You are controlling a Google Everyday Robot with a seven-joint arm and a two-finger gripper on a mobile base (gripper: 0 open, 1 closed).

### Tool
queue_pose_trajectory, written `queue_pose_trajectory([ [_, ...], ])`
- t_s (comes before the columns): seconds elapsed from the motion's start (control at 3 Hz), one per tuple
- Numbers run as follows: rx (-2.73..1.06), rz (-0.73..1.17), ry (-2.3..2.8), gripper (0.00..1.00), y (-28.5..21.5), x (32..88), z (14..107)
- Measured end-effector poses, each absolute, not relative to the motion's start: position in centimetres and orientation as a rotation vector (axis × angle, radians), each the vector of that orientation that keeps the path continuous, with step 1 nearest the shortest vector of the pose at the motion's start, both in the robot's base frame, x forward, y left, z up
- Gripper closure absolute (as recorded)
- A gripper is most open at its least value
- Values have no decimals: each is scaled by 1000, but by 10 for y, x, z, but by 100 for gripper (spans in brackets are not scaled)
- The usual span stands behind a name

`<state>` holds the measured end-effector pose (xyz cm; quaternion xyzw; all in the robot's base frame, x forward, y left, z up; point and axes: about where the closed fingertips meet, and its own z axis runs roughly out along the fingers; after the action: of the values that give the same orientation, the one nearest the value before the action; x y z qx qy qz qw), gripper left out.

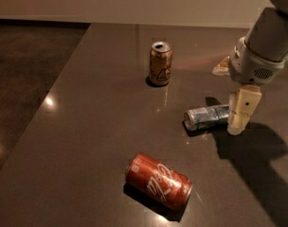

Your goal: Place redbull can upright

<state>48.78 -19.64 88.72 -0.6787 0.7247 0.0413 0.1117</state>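
Pincer (238,123) covers right end of lying redbull can (206,117).

Gripper fingers (241,109) beside redbull can (206,117); its other sides free

We see a dark brown table (87,126) w/ a glossy top; small light spots reflect on its left side. Gold-brown can (160,64) stands upright toward the back, approx mid-table, pull-tab top facing up. Red can (158,181) w/ white script lies on its side nr the front, set diagonally, well apart from the gold one. Left of the table: darker floor (25,56). Pale wall (134,1) at the back.
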Motion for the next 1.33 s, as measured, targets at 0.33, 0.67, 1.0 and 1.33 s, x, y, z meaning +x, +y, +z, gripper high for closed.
queue_pose_trajectory([
  [0.33, -2071, 125, 2044, 0, -197, 488, 876],
  [0.67, -2159, 82, 1960, 0, -194, 484, 866],
  [1.0, -2235, 44, 1916, 15, -189, 480, 857],
  [1.33, -2289, 28, 1902, 38, -187, 479, 853],
])
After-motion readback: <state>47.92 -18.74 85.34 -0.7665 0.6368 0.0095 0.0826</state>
